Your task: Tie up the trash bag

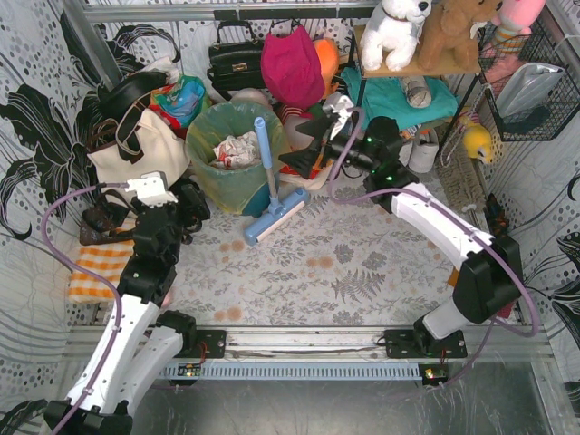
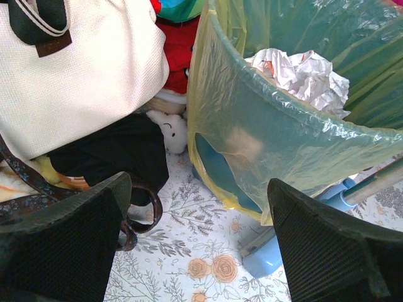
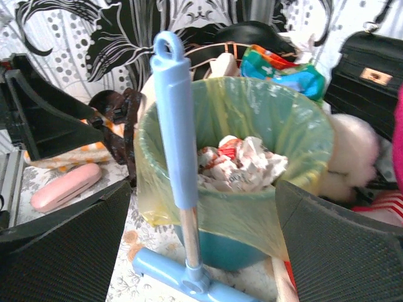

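Note:
The trash bag [image 1: 217, 172] is thin yellow-green plastic lining a round teal bin, its rim folded over the outside, with crumpled white paper [image 1: 234, 148] inside. In the left wrist view the trash bag [image 2: 271, 132] fills the upper right. My left gripper [image 2: 198, 251] is open just short of the bin's lower left side, holding nothing. In the right wrist view the trash bag [image 3: 252, 211] stands straight ahead. My right gripper [image 3: 201, 251] is open and empty on the bin's right side. In the top view the left gripper [image 1: 192, 207] and right gripper [image 1: 304, 145] flank the bin.
A light blue mop [image 1: 267, 172] leans on the bin's front; its handle [image 3: 173, 126] stands between my right gripper and the bag. A cream tote [image 1: 136, 154] sits left of the bin. A black handbag [image 1: 237, 59], plush toys [image 1: 394, 32] and a pink case [image 3: 63, 185] crowd around.

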Controlling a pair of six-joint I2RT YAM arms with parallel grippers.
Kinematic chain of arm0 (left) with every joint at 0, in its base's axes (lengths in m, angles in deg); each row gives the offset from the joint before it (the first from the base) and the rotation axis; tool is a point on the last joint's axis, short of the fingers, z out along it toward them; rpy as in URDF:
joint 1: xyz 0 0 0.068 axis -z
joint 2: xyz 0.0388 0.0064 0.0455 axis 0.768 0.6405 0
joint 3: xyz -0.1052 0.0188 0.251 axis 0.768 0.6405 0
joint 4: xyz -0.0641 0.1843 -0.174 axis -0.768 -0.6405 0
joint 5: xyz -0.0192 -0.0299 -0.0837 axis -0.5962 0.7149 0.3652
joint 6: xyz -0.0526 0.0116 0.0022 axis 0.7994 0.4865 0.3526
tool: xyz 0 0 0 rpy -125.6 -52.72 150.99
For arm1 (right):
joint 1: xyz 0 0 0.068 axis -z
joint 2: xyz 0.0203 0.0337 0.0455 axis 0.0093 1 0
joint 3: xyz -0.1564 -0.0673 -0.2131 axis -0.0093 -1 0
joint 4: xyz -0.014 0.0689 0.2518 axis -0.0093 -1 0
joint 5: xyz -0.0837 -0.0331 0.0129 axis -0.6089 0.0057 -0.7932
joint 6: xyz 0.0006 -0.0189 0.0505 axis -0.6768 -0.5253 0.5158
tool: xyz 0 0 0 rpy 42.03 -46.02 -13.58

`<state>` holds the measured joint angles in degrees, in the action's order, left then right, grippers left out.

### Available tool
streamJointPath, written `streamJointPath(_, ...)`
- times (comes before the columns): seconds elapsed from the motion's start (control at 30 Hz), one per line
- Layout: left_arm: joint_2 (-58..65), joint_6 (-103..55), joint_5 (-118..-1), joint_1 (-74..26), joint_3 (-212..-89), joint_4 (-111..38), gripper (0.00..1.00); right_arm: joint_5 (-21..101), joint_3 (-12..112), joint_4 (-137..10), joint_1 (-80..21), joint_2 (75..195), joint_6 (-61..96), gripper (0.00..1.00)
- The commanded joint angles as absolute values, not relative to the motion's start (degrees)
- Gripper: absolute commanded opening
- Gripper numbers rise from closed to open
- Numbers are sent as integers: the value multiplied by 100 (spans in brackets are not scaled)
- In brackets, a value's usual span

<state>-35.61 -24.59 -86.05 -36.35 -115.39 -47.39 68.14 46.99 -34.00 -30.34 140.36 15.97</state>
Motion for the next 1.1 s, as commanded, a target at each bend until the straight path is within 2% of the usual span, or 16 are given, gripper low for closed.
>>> streamJointPath(0.0, -3586, -2559, -8708, -3620, -11489, -4483, 98, 6853, 5167, -3187, -3362, 14340, 1335, 97)
streamJointPath(0.37, -3618, -2560, -8729, -3620, -11476, -4502, 98, 6423, 5638, -3194, -3743, 15064, 1199, 99)
streamJointPath(0.6, -3696, -2549, -8721, -3620, -11438, -4463, 98, 6267, 5634, -3027, -3762, 15261, 1278, 86)
streamJointPath(0.8, -3638, -2559, -8710, -3620, -11458, -4477, 98, 6386, 5609, -2960, -3771, 15285, 1283, 66)
streamJointPath(1.07, -3622, -2556, -8701, -3620, -11465, -4498, 98, 6615, 5573, -2830, -3797, 15307, 1251, 52)
